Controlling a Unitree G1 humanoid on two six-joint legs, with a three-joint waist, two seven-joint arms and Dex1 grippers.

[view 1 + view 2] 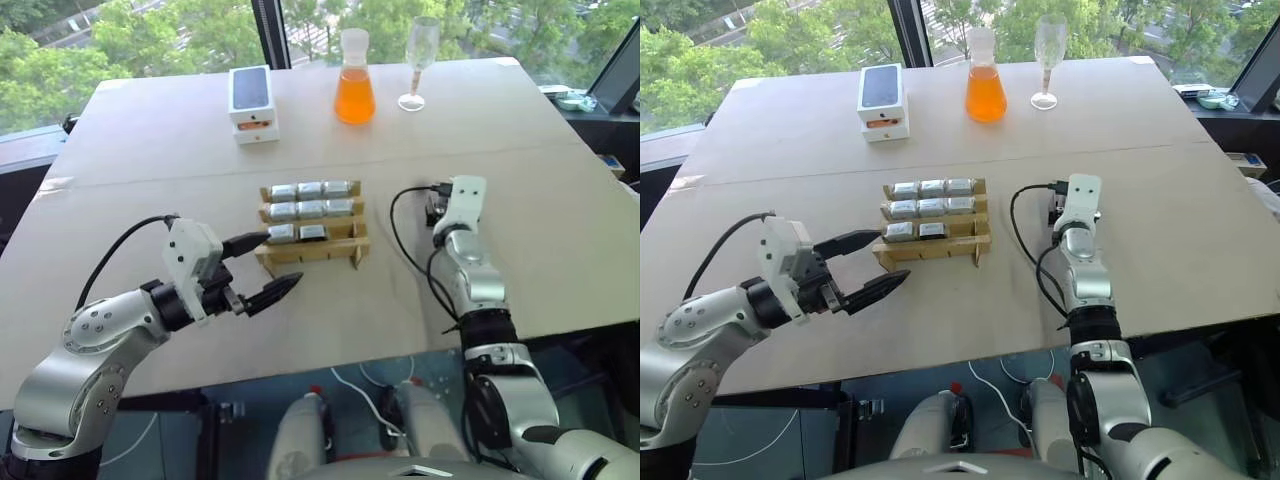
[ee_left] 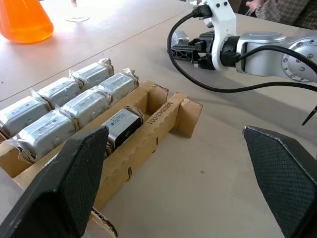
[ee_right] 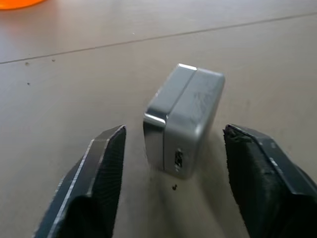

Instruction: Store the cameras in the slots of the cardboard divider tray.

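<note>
A tan cardboard divider tray is sitting near the middle of a pale desk. Silver-grey cameras are filling its slots: three in the far row, three in the middle row and two in the near row, with the near slot on the robot's right standing empty.

One more camera is lying loose on the desk, well to the right of the tray. The right pincer is sitting low at this camera, its two black fingers standing apart on either side of the block, not touching it.

The left pincer is hovering just in front of the tray's near left corner, its fingers spread wide and holding nothing.

At the far side of the desk, a white phone box is sitting to the left, with a flask of orange liquid and a clear stemmed glass standing to its right.
</note>
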